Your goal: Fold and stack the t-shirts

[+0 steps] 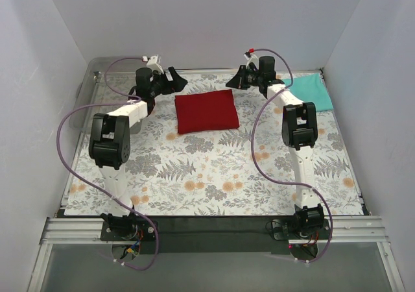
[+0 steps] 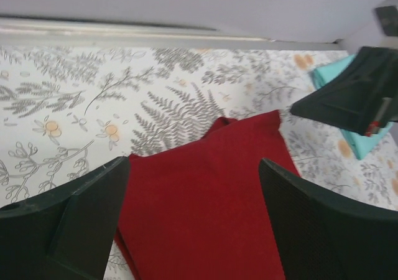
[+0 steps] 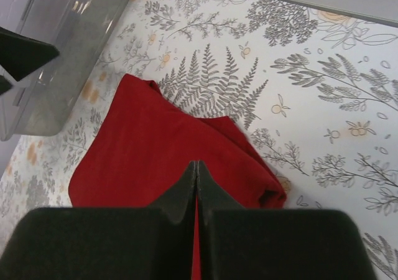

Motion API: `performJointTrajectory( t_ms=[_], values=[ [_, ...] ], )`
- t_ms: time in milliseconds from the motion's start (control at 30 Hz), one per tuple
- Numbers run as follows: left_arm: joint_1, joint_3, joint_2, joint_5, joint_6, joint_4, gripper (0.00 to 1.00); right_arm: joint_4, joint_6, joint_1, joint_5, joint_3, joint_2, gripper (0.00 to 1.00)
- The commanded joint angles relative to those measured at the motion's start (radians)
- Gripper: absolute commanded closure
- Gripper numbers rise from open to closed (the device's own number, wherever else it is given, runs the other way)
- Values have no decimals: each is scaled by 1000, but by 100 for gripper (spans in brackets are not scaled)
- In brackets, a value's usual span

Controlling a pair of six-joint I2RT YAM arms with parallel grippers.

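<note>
The dark red t-shirt lies folded into a flat rectangle at the middle back of the table. My left gripper hovers at its back left corner, open, with red cloth showing below the gap between the fingers and nothing held. At the back right corner, my right gripper is shut just above the red shirt, its tips pressed together with no cloth between them. The teal t-shirt lies flat at the back right, partly behind the right arm, and a bit of this teal cloth shows past the right gripper.
A clear plastic tray stands along the table's left edge, also seen as the tray wall in the right wrist view. A fern-print cloth covers the table. White walls close in the back and both sides.
</note>
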Motion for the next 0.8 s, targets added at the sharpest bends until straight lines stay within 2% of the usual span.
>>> performJointTrajectory(
  t_ms=[0, 300, 467, 767],
  values=[
    [4, -53, -140, 61, 32, 33, 22, 80, 79, 14, -46, -24, -3, 99],
    [4, -214, -294, 108, 11, 13, 21, -63, 101, 14, 173, 21, 30, 99],
    [4, -287, -389, 142, 1, -30, 21, -104, 110, 13, 212, 61, 65, 99],
    [4, -503, -599, 167, -8, -71, 21, -135, 103, -7, 310, 131, 106, 99]
  ],
)
